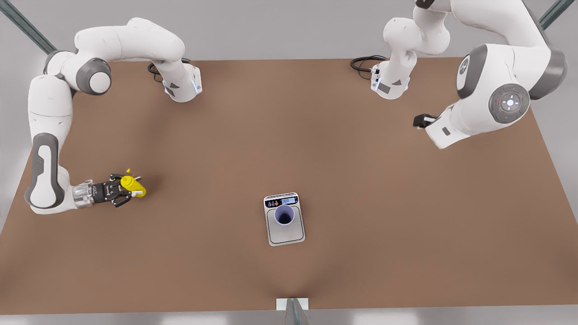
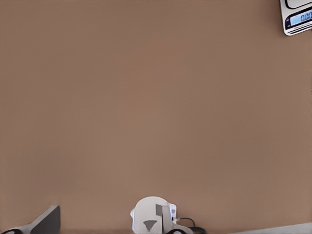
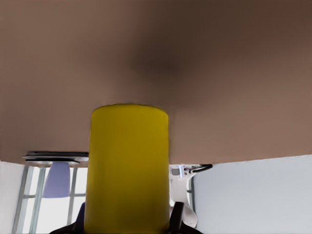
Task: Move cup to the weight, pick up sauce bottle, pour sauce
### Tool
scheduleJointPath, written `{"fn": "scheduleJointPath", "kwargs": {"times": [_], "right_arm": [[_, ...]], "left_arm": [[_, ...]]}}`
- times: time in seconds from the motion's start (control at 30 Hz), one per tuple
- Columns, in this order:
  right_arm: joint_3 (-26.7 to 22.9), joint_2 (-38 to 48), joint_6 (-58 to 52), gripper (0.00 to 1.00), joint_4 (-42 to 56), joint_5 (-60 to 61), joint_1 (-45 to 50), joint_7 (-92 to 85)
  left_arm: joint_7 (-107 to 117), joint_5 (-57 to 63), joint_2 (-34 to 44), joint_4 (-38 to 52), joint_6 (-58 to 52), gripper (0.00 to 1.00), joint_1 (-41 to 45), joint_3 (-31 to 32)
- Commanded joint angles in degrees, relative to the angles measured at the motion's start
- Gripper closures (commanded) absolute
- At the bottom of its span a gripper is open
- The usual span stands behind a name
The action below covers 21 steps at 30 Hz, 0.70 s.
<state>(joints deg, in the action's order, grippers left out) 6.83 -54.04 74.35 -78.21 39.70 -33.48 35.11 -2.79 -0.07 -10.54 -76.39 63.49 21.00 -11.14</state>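
Gripping the sauce bottle (image 1: 132,186) at the front view's left, the right gripper (image 1: 123,193) has its jaws closed on the yellow body, bottle tipped roughly sideways and apparently raised off the table (image 1: 361,180), well apart from the scale; the right wrist view confirms the match, the sauce bottle (image 3: 127,170) standing large between the black fingertips (image 3: 176,217). Judged from this, the pick-up is done and the carry toward the cup remains. A tiny yellow speck near the nozzle is too small to identify. At centre, the cup (image 1: 284,215) stands upright on the steel plate of the weight (image 1: 291,237), just below its display panel, so the first step looks complete and the cup is placed to receive the pour. At the front view's right, the left arm waits, folded high above the table edge; its gripper (image 1: 421,121) is mostly hidden behind the wrist, and its jaw state cannot be told. The left wrist view catches only a cut-off corner of the weight (image 2: 297,22).
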Motion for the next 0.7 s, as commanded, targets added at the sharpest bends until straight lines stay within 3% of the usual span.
{"fn": "scheduleJointPath", "kwargs": {"times": [0.0, 0.23, 0.53, 0.6, 0.67], "right_arm": [[0.1, 0.2, 0.4, 0.79, 0.1, 0.3, 0.1, 0.5], [5.3, 3.6, 11.8, 0.79, 1.2, 2.9, 0.3, 14.9], [5.7, 6.2, 20.8, 0.79, 11.1, 1.8, 14.0, 40.6], [12.8, 6.4, 24.9, 0.79, 11.8, -6.5, 14.4, 46.4], [14.4, 7.8, 25.2, 0.79, 13.7, -10.1, 16.6, 48.9]], "left_arm": [[-0.2, -0.2, -0.1, -0.1, -0.3, 0.00, -0.1, 0.0], [-1.0, 0.5, -0.4, 0.6, -4.6, 0.00, -0.4, -2.3], [-0.9, 0.1, -1.2, 0.7, -4.4, 0.00, -0.4, -1.9], [-0.7, 0.2, -1.6, 0.7, -4.1, 0.00, -0.4, -1.9], [-0.5, 0.2, -1.7, 0.7, -4.0, 0.00, -0.3, -1.9]]}}
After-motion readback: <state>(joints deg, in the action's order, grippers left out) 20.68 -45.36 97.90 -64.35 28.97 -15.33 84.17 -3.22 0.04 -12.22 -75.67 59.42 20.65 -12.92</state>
